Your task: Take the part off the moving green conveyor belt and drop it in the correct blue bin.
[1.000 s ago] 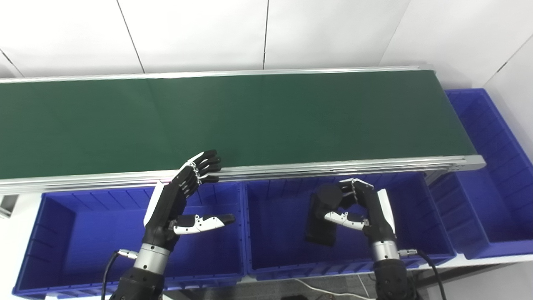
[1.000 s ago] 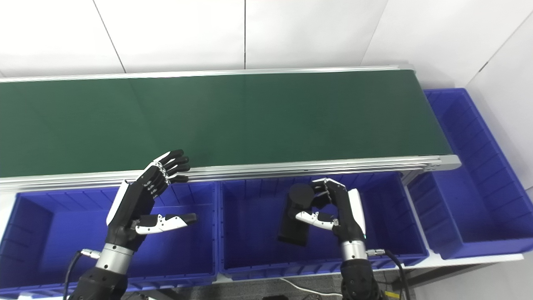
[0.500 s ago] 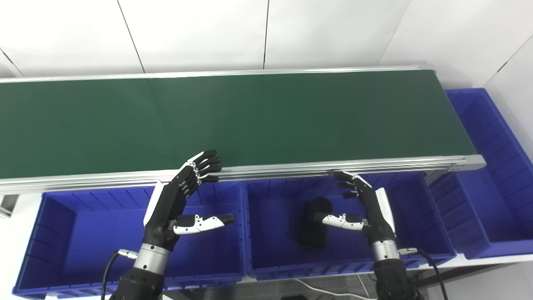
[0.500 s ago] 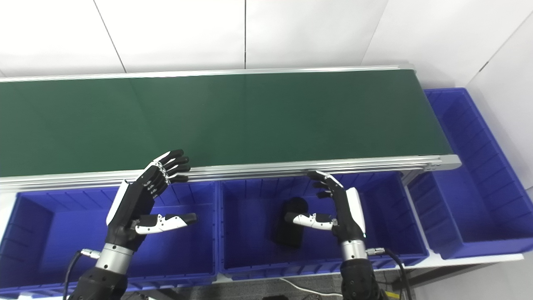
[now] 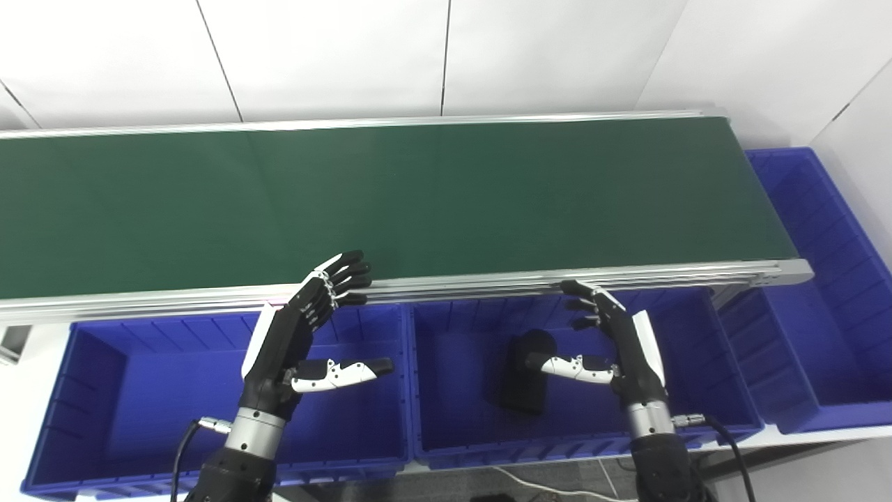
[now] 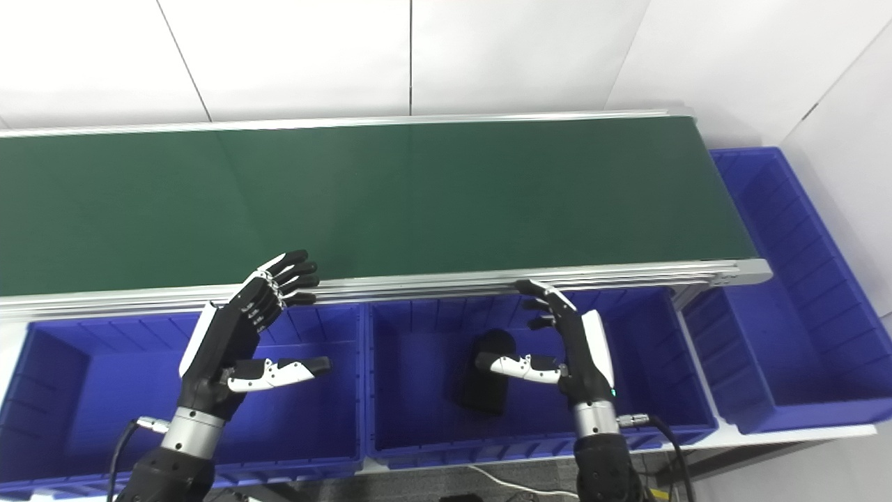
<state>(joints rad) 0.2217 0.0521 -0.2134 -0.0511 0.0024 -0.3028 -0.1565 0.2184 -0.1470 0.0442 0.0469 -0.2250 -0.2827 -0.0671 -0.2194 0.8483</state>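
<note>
A black part [image 5: 524,373] lies on the floor of the middle blue bin [image 5: 453,418], free of any hold. Just right of it and above the same bin, my right hand [image 5: 613,341] is open with its fingers spread and its thumb reaching out over the part. My left hand [image 5: 306,328] is open too, hovering over the left blue bin [image 5: 139,390] with its fingertips near the conveyor's front rail. The green conveyor belt [image 5: 390,188] carries nothing that I can see.
A third blue bin [image 5: 829,293] sits beyond the belt's right end. The aluminium rail [image 5: 488,282] of the conveyor runs just behind the bins. White wall panels stand behind the belt.
One second ago my right hand was shut on the black part above the middle bin. It opened, the part dropped to the bin floor, and the hand rose slightly. My left hand stayed put.
</note>
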